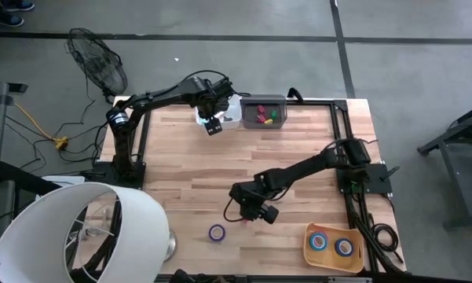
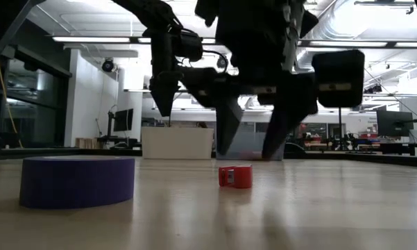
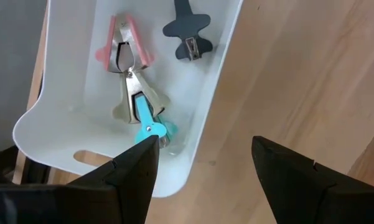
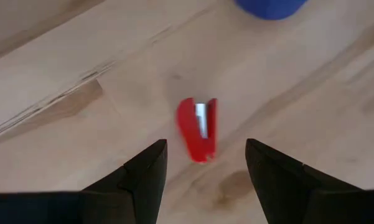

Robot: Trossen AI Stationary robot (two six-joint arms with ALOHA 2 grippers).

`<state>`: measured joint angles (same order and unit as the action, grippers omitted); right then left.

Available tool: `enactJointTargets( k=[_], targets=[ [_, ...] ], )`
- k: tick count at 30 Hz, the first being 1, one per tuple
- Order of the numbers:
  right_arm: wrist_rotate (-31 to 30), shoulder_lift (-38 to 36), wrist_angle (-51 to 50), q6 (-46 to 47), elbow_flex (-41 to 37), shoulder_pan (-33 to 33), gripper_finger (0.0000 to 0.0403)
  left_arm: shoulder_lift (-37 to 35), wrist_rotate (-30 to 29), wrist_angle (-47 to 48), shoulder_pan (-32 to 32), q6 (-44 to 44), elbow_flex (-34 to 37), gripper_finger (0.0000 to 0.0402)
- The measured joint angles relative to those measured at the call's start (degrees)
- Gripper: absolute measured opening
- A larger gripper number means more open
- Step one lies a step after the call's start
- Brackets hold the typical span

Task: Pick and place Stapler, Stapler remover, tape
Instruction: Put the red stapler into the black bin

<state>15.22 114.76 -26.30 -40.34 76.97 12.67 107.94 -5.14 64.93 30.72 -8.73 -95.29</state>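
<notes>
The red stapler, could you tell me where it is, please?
The red stapler lies on the bare table, front centre, just below the open right end effector.

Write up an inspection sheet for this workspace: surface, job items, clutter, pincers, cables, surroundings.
Surface: wooden table, slatted top, mostly bare.
Job's things: red stapler lying on the wood; purple tape roll near the front edge; two blue tape rolls in the tan tray; pink, teal and dark staple removers in the white bin; clear bin holds red and green items.
Clutter: nothing seen.
Pincers: right pincer open, above the stapler; left pincer open, over the white bin's edge.
Cables: black bundle by the right arm's base; yellow cord on the floor.
Surroundings: fan, white lampshade.
</notes>
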Motion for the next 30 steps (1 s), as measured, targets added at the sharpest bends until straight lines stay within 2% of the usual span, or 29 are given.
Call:
enactJointTargets(
  k=[10,30],
  targets=[
    [0.53,1.18,1.97,-0.87,0.00,1.31,0.0207,0.00,0.56,-0.04,0.00,0.00,0.00,0.0250],
    [1.77,3.10,2.99,-3.45,0.00,1.38,0.0163,0.07,1.75,0.06,0.00,1.67,0.00,0.0250]
  ],
)
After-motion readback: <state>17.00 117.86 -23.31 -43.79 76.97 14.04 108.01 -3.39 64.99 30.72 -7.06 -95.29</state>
